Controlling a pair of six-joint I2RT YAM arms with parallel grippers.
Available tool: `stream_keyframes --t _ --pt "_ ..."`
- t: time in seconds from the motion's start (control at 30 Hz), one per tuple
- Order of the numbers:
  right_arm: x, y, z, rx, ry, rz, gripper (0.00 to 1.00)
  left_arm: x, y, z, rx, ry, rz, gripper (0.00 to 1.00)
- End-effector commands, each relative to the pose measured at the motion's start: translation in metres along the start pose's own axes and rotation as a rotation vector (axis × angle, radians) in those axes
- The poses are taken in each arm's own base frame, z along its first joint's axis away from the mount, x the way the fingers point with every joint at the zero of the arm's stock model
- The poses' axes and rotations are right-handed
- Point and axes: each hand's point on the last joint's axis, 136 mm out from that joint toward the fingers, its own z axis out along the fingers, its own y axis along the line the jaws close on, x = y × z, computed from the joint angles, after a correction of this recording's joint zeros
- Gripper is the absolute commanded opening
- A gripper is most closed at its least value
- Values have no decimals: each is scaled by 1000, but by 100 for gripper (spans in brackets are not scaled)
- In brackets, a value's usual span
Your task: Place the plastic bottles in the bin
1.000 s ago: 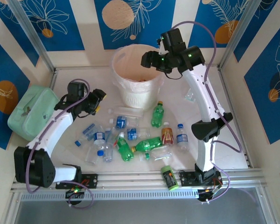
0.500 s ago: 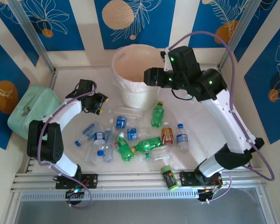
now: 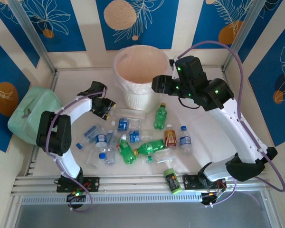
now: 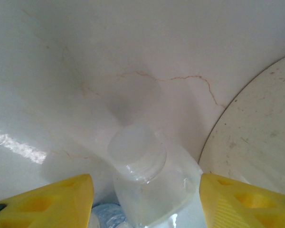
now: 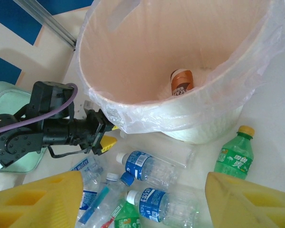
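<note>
Several plastic bottles lie scattered on the table in front of the bin: green ones, clear blue-labelled ones and a brown-labelled one. A brown bottle lies inside the bin. My left gripper is low by the bin's foot and open. Its yellow fingers straddle the capped end of a clear bottle, with a gap on the left side. My right gripper hangs open and empty over the bin's right rim, looking down on the pile.
A mint-green case stands at the left wall. A lime-green canister lies by the near rail. The bin's liner hangs loosely over its rim. In the left wrist view the bin's round foot is close on the right.
My left gripper has reached right toward the bin's foot and come around the clear bottle's end, its jaws narrower. My right gripper has swung from above the bin's far side to its right rim.
</note>
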Motion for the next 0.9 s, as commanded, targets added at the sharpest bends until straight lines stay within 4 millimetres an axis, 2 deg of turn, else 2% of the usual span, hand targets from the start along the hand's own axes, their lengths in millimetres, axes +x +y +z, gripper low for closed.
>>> stream_keyframes --t 0.0,0.27,0.63,0.87 --pt "-5 -2 -8 -2 -34 18 69 -1 2 2 -45 -20 -34 61" --pt "-6 -5 -10 3 -35 17 69 -5 4 6 -86 -45 -56 61" --pt "-5 -10 -10 14 -33 21 69 -1 8 24 -134 -32 -77 63" --pt "-3 -12 -10 19 -29 23 69 -5 7 33 -144 -38 -76 58"
